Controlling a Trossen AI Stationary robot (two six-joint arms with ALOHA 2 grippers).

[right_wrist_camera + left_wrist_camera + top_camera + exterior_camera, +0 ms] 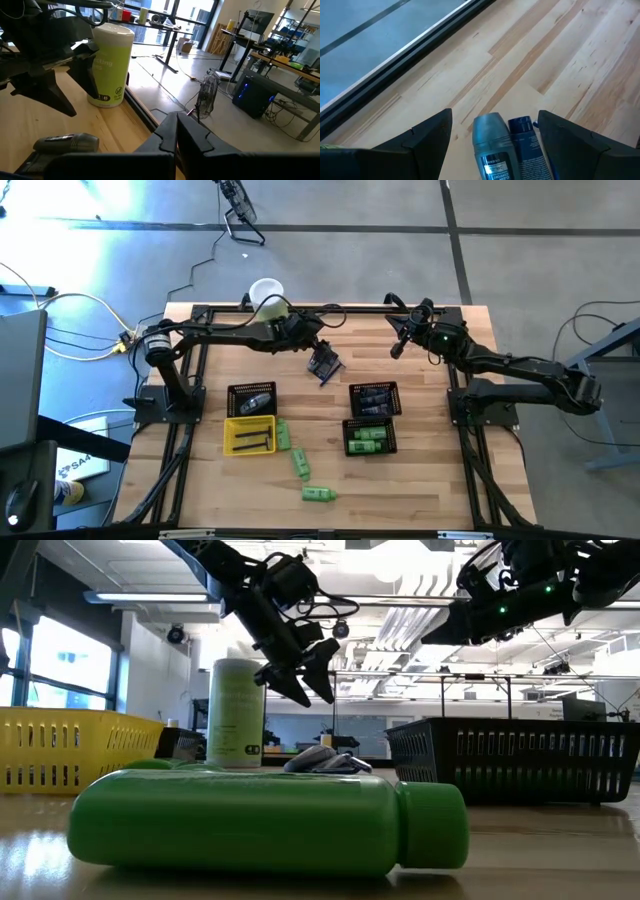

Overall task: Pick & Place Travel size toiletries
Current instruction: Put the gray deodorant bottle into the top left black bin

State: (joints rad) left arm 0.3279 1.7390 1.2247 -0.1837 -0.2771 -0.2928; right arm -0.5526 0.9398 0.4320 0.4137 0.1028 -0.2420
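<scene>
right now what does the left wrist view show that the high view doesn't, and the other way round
Only the left wrist view shows the grey tube and the blue tube as two separate items side by side on the wood, lying between the open jaws of the left gripper.

Only the high view shows the black baskets, the yellow tray, the loose green bottles, the canister and the right gripper, raised off to the side.

Both share the wooden table and the left gripper over the tubes.
</scene>
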